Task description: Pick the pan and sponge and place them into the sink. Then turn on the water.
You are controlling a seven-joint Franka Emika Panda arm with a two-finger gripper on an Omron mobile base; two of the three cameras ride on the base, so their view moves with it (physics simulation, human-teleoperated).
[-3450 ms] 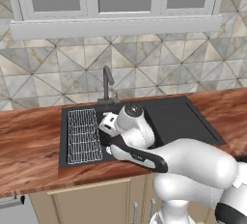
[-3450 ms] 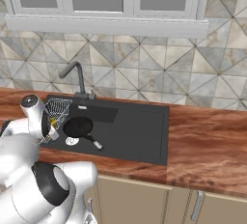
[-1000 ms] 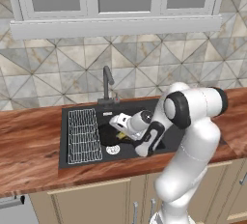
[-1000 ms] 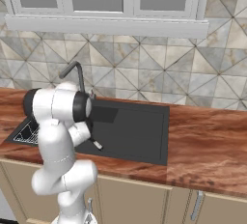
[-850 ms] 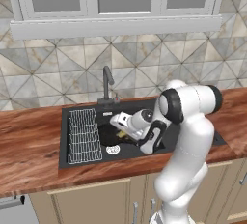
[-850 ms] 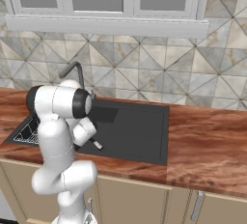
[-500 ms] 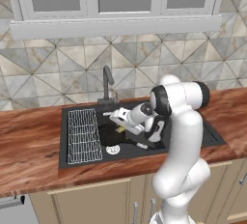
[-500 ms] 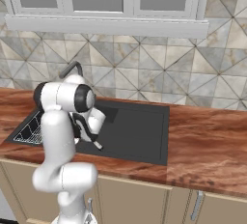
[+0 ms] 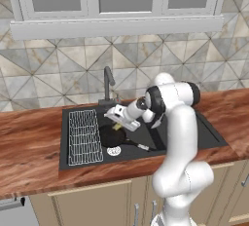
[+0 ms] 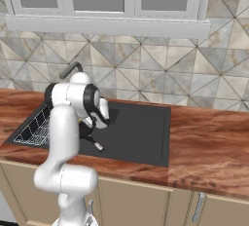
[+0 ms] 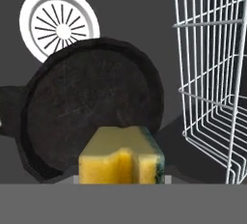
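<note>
End effector [image 9: 118, 122] grips the sponge [image 11: 121, 156] above the pan [image 11: 91, 102], wire rack [image 11: 212, 78] and drain [image 11: 59, 21] beside it.

Kitchen: black sink [image 9: 204, 135] with faucet [image 9: 109, 84] set in a wooden tabletop [image 9: 29, 144], tiled backsplash [image 10: 146, 79], cabinets [image 9: 97, 200] below, window [image 9: 116, 1] above.

pan [image 11: 91, 107] in sink [image 9: 204, 135], sponge [image 11: 121, 158] above

You see the wooden counter [image 9: 34, 137], with tiled wall [image 9: 58, 69] behind it and beige cabinets [image 9: 97, 205] below it.
</note>
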